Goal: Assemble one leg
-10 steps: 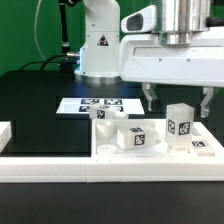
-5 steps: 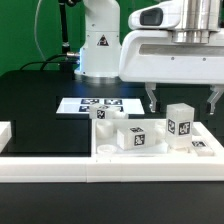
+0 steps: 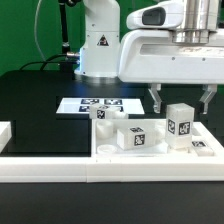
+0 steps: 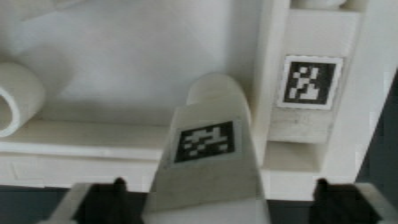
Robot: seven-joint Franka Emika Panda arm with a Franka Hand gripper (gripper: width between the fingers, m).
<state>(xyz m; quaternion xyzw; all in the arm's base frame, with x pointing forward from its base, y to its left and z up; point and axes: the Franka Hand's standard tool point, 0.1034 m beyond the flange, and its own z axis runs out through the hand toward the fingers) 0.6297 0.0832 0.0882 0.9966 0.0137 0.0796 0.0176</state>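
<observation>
A leg point(image 3: 180, 124), a small white block with square tags, stands upright on the large white panel point(image 3: 60, 160) at the exterior view's right. My gripper point(image 3: 181, 103) hangs open just above it, one finger point(image 3: 154, 98) on each side of its top. In the wrist view the same leg point(image 4: 214, 145) lies between my two dark fingertips point(image 4: 111, 200), and neither touches it. My gripper point(image 4: 219, 205) is empty. A second leg point(image 3: 136, 138) lies on the panel to the exterior view's left. A third point(image 3: 101, 115) sits behind that one.
The marker board point(image 3: 92, 104) lies on the black table behind the panel. The robot base point(image 3: 98, 45) stands at the back. A white wall point(image 3: 5, 133) runs along the exterior view's left edge. Another tagged white piece point(image 4: 311, 80) lies beyond the leg.
My gripper has stayed in place over the upright leg. The legs and panel have not moved.
</observation>
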